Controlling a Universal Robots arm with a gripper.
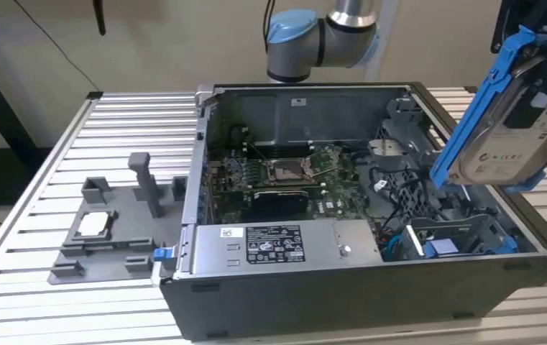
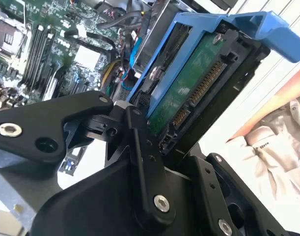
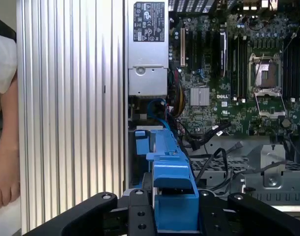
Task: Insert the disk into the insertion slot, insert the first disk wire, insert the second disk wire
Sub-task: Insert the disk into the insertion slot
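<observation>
My gripper is shut on the disk, a silver drive with a white label in a bright blue carrier frame. It hangs tilted above the case's corner on the exterior view's right. The second wrist view shows the disk's green circuit side and connector row between the black fingers. Below it, inside the case, sits the insertion slot, a grey sheet-metal bay with blue parts inside. Dark and blue cables lie loose beside the bay; I cannot tell which are the disk wires.
The open computer case holds the motherboard and a large grey labelled power-supply box. A grey fixture stands on the slatted metal table at the exterior view's left. A person's arm is beside the table.
</observation>
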